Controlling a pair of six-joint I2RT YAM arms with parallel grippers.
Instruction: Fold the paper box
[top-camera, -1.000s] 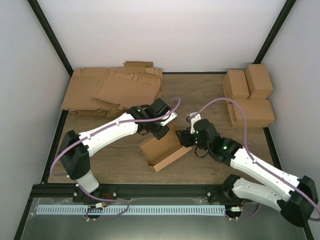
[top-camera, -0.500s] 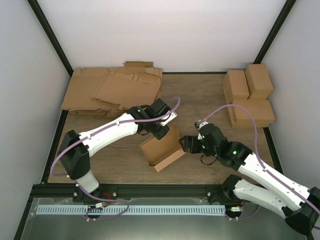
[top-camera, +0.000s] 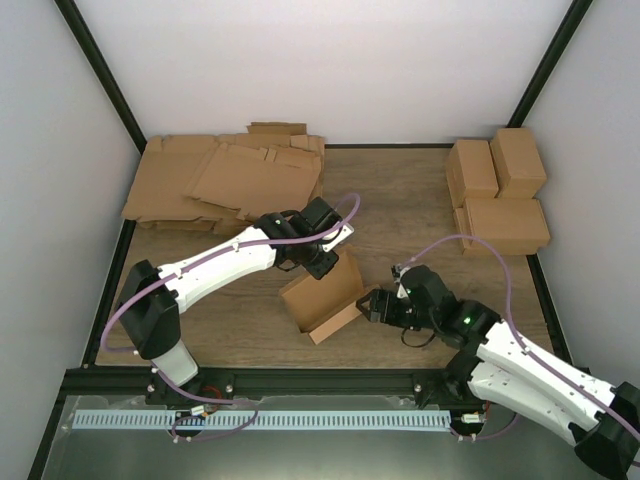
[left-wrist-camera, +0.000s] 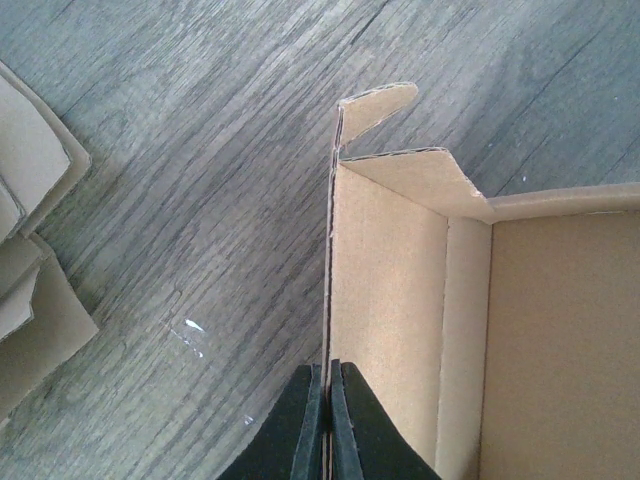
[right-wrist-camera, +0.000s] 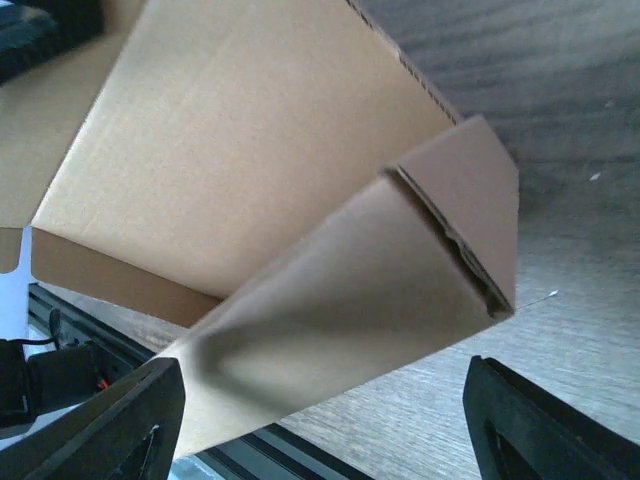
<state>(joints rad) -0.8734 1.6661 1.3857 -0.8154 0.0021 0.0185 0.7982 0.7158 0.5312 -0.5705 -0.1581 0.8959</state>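
The paper box (top-camera: 322, 300), half folded and open on top, is seen mid-table. Its upright far wall is pinched tightly by the left gripper (left-wrist-camera: 327, 375). The right gripper (top-camera: 372, 303) is spread wide just beside the box's right end, with nothing grasped.

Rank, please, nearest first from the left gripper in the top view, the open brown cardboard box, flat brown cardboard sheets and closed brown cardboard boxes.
1. Open box, clamped in the left gripper.
2. Flat sheets, rear left.
3. Closed boxes, rear right.
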